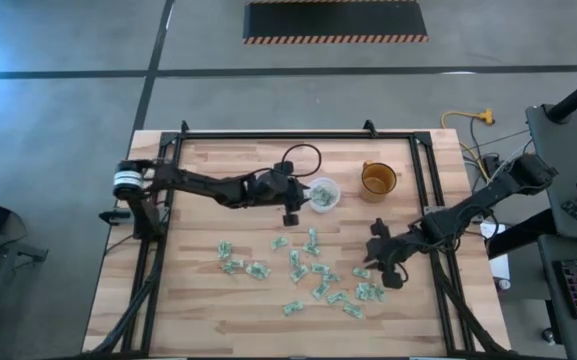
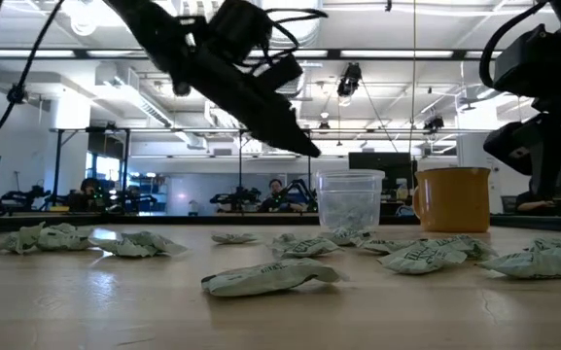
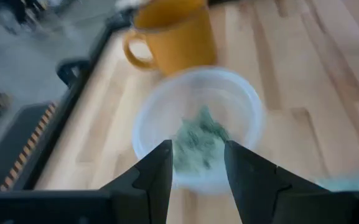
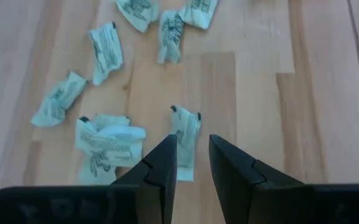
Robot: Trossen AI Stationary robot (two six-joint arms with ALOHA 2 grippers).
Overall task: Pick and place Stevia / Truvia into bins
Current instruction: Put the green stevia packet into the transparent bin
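Wood table (image 1: 198,310): pale planks inside a dark frame; bare board at 7 and 8 o'clock and along the near edge, and bare again at 11 o'clock.
Sachets (image 1: 313,272): pale green and white, crumpled, strewn loosely from left of the table's centre toward 5 o'clock; none lies at an edge. Small gaps between most of them.
Bin (image 1: 322,194): clear cup just past centre toward 12 o'clock, upright, with a few sachets (image 3: 198,140) already inside.
Mug (image 1: 378,179): orange, at 1 o'clock, close beside the bin but apart from it, with open board between it and the frame.
Left arm: stretched from 9 o'clock across to the bin, forearm nearly level, wrist tipped down.
Left gripper (image 1: 298,205): raised above the board at the bin's rim, on its 8 o'clock side; fingers (image 3: 157,177) spread with nothing between them.
Right arm: folded in from 3 o'clock, elbow out past the table edge, wrist angled down at the pile.
Right gripper (image 1: 380,262): low over the sachets at 4 o'clock; fingers (image 4: 160,168) parted, with one sachet (image 4: 185,140) lying flat on the board just ahead of the tips.
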